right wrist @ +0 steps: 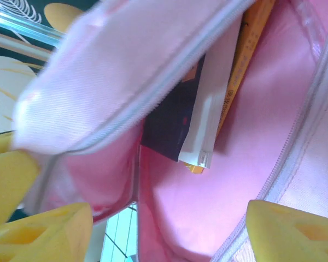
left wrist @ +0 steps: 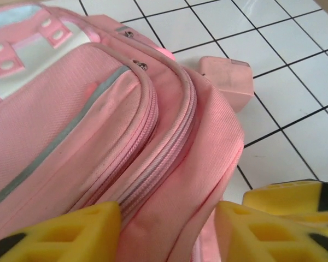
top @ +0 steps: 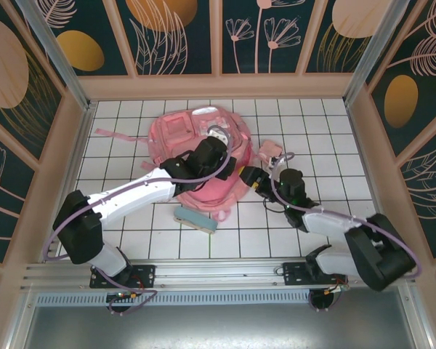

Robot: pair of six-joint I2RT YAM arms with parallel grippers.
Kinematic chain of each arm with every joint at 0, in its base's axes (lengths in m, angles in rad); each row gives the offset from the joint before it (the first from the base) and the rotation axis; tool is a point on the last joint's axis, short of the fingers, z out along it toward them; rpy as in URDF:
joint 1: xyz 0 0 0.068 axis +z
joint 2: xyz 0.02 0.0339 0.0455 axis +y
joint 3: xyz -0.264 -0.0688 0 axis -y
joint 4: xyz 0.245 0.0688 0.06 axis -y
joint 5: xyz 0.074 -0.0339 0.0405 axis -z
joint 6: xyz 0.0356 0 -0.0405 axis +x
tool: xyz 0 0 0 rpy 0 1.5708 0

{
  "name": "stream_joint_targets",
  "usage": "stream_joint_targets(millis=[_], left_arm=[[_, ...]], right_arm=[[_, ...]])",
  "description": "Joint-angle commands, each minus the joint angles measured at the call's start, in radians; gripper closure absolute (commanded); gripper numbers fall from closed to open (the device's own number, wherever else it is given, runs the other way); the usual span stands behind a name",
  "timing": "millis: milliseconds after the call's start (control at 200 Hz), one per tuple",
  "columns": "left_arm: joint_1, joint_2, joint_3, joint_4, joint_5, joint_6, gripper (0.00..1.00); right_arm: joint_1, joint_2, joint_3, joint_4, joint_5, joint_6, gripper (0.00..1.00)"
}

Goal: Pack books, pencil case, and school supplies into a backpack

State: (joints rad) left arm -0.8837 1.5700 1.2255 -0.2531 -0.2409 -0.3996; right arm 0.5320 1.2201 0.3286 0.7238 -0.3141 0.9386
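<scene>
Backpack [top: 176, 134] lies mid-tabletop toward the far edge, books [right wrist: 167, 123] inside its mouth; right hand [right wrist: 164, 213] released there, left hand [left wrist: 168, 215] released astride its rim. Pencil case [top: 196, 218] lies just off the backpack's near side, long axis left-right, beside the left forearm, so the left arm likely takes it. Small pink item [top: 270, 153] sits near the right hand.

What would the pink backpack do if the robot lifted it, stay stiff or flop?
Probably flop: the backpack is soft, wrinkly cloth. It may feel heavy for its size, since books sit inside. It likely won't roll, lying flat on the table.
</scene>
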Motion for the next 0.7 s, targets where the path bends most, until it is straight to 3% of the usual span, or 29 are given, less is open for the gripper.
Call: stream_joint_targets(millis=[0,40,345,515,596,696], left_arm=[[0.029,-0.053,-0.055,0.039,-0.046,-0.071,0.4],[0.034,-0.084,-0.086,0.035,-0.06,-0.096,0.32],[0.074,-0.413,-0.414,-0.003,-0.164,-0.318,0.31],[0.147,-0.494,-0.567,-0.035,-0.184,-0.419,0.42],[0.201,-0.494,-0.623,-0.027,-0.149,-0.47,0.49],[0.253,-0.469,-0.692,0.03,-0.085,-0.53,0.49]], right_arm=[[0.031,-0.074,-0.019,-0.095,0.063,-0.087,0.27],[0.045,-0.089,-0.019,-0.114,0.074,-0.101,0.28],[0.194,-0.053,0.043,-0.158,0.159,-0.177,0.35],[0.255,0.04,0.116,-0.175,0.183,-0.197,0.38],[0.273,0.089,0.136,-0.165,0.176,-0.197,0.39],[0.296,0.157,0.158,-0.175,0.173,-0.192,0.4]])
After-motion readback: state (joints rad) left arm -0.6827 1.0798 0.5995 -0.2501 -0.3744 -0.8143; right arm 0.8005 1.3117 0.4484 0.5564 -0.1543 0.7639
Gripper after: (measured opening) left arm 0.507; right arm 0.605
